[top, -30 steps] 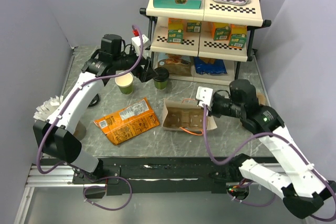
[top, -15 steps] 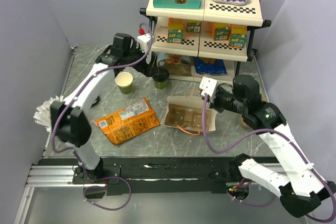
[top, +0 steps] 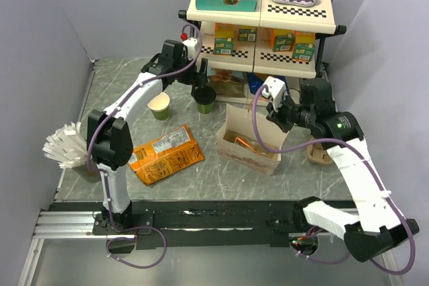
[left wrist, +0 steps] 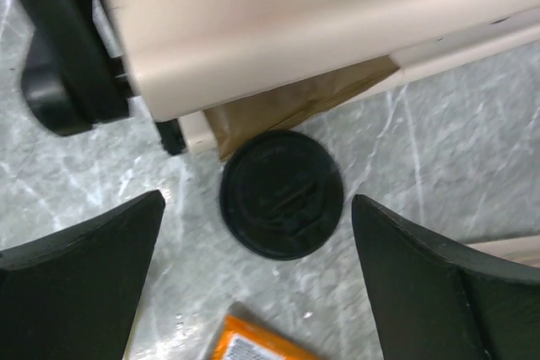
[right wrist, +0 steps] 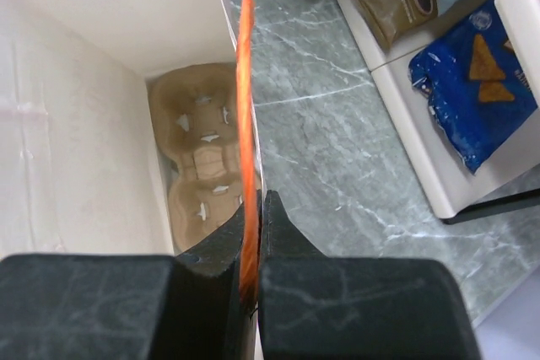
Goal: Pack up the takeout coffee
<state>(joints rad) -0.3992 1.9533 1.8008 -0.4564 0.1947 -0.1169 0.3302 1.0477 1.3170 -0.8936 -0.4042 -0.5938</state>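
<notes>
Left arm is closing in on the takeout coffee while the right is shifting the bag.

The left gripper [left wrist: 257, 198] is now hovering directly above the takeout coffee [top: 206, 100], having swung in from the 9 o'clock side, jaws spreading fully apart and empty. The lidded cup is sitting on the table just in front of the shelf rack [top: 261, 18], at 3 o'clock of the lidless cup [top: 159, 106]. The right gripper [right wrist: 253, 217], clamped tight on the orange handle [right wrist: 245, 82], is shifting and turning the paper bag [top: 248, 142], at 4 o'clock of the coffee. The cardboard cup carrier [right wrist: 202, 166] is showing inside. I'd say packing is getting close: grasp next, then drop in.
</notes>
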